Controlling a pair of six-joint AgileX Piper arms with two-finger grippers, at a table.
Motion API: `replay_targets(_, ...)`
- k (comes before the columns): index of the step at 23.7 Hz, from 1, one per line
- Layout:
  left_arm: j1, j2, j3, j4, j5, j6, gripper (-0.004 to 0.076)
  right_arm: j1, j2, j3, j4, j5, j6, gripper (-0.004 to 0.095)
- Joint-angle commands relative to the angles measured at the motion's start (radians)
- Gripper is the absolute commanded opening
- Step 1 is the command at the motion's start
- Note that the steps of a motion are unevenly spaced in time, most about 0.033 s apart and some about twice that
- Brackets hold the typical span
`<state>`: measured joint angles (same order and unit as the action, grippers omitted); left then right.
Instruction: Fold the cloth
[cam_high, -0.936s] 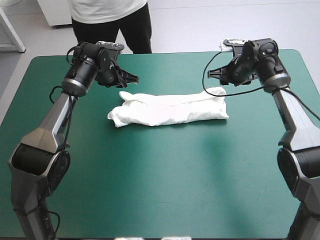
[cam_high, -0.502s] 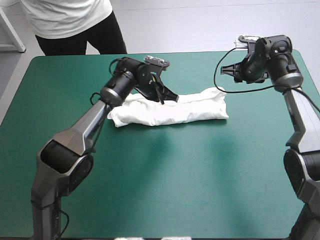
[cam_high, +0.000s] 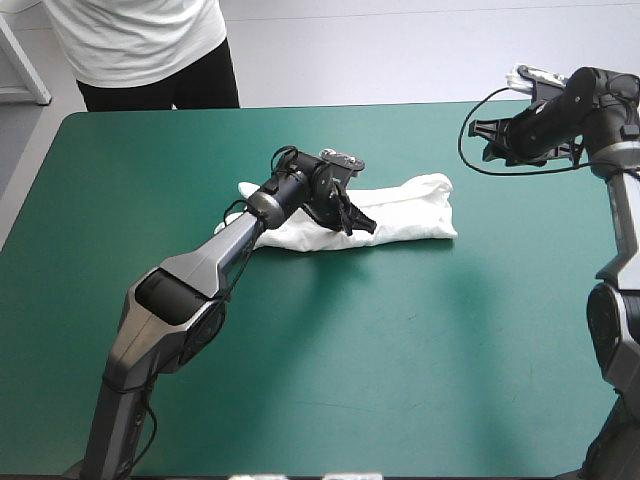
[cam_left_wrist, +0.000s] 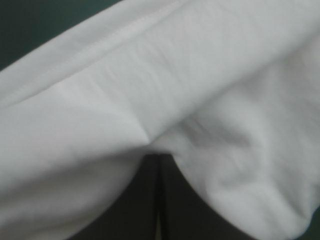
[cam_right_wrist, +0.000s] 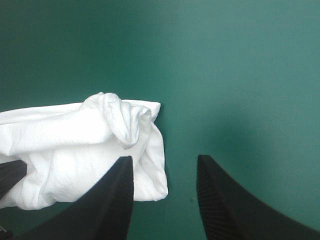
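We see the T-shirt (cam_high: 412, 208) lying as a long, folded white bundle across the far half of the table (cam_high: 350, 380), closer to its far edge than its near one, on the teal-green cover. One end of the bundle points toward the right side of the table; the other end is partly hidden behind the left arm.

The left gripper (cam_high: 355, 218) is down on the middle of the bundle. From its wrist we see the two black fingers (cam_left_wrist: 140, 200) pressed together into one point, only a thin pale slit between them, and the T-shirt (cam_left_wrist: 150, 90) gathers into creases right at their tips, so we read them as clamped on the cloth.

The right gripper (cam_high: 487, 142) is raised near the far right corner of the table, apart from the T-shirt. Its fingers (cam_right_wrist: 110, 200) stand well apart, holding nothing, with the right end of the bundle (cam_right_wrist: 75, 150) ahead of it, partly behind one finger.
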<state>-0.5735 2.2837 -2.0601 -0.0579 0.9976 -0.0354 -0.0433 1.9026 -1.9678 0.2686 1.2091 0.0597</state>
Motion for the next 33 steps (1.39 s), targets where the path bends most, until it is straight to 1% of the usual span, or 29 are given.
replay_targets(1, -0.003, -0.033, -0.029, -0.004, -0.030, -0.002, -0.0010, -0.011, -0.019, -0.030, 0.079, -0.005, -0.053, 0.0389)
replay_targets(2, -0.003, -0.028, -0.031, -0.008, -0.018, 0.002, -0.0010, -0.011, -0.008, -0.030, 0.097, 0.000, -0.072, 0.0395)
replay_targets(3, -0.003, -0.014, -0.031, -0.010, -0.001, 0.002, -0.0010, -0.011, 0.015, -0.030, 0.147, 0.008, -0.117, 0.0430)
replay_targets(4, -0.003, -0.014, -0.031, -0.012, 0.012, 0.002, -0.0010, -0.011, 0.024, -0.030, 0.169, 0.009, -0.131, 0.0454)
replay_targets(5, -0.003, -0.012, -0.031, -0.018, 0.024, 0.002, -0.0010, -0.011, 0.049, -0.030, 0.188, 0.015, -0.146, 0.0532)
replay_targets(7, -0.003, -0.012, -0.031, -0.019, 0.031, 0.002, -0.0010, -0.011, 0.093, -0.030, 0.192, 0.039, -0.149, 0.0614)
replay_targets(8, -0.003, -0.012, -0.031, -0.023, 0.031, 0.002, -0.0010, -0.011, 0.110, -0.030, 0.199, 0.039, -0.147, 0.0620)
replay_targets(10, -0.003, -0.012, -0.031, -0.041, 0.038, 0.002, -0.0010, -0.009, 0.143, -0.008, 0.267, 0.034, -0.170, 0.0621)
replay_targets(11, -0.003, -0.012, -0.031, -0.051, 0.042, 0.004, -0.0010, 0.003, 0.158, 0.016, 0.258, 0.035, -0.172, 0.0621)
replay_targets(15, -0.003, -0.012, -0.031, -0.052, 0.058, 0.008, -0.0010, 0.052, 0.174, 0.136, 0.240, -0.046, -0.188, 0.0621)
replay_targets(19, -0.003, -0.012, -0.031, -0.052, 0.068, 0.026, -0.0010, 0.110, 0.206, 0.158, 0.230, -0.107, -0.193, 0.0608)
replay_targets(21, -0.003, -0.012, -0.031, -0.052, 0.073, 0.026, -0.0010, 0.129, 0.212, 0.158, 0.213, -0.123, -0.180, 0.0558)
replay_targets(22, -0.003, -0.012, -0.031, -0.052, 0.073, 0.026, -0.0010, 0.136, 0.215, 0.158, 0.199, -0.126, -0.160, 0.0512)
replay_targets(23, -0.003, -0.012, -0.031, -0.052, 0.073, 0.026, -0.0010, 0.147, 0.217, 0.158, 0.174, -0.128, -0.141, 0.0444)
replay_targets(25, -0.003, -0.012, -0.031, -0.052, 0.073, 0.026, -0.0010, 0.160, 0.219, 0.158, 0.133, -0.126, -0.123, 0.0261)
replay_targets(27, -0.003, -0.012, -0.031, -0.054, 0.080, 0.026, -0.0010, 0.164, 0.219, 0.158, 0.126, -0.124, -0.113, 0.0000)
replay_targets(33, -0.003, -0.012, -0.031, -0.052, 0.095, 0.026, -0.0010, 0.165, 0.162, 0.108, 0.130, -0.111, -0.114, -0.0015)
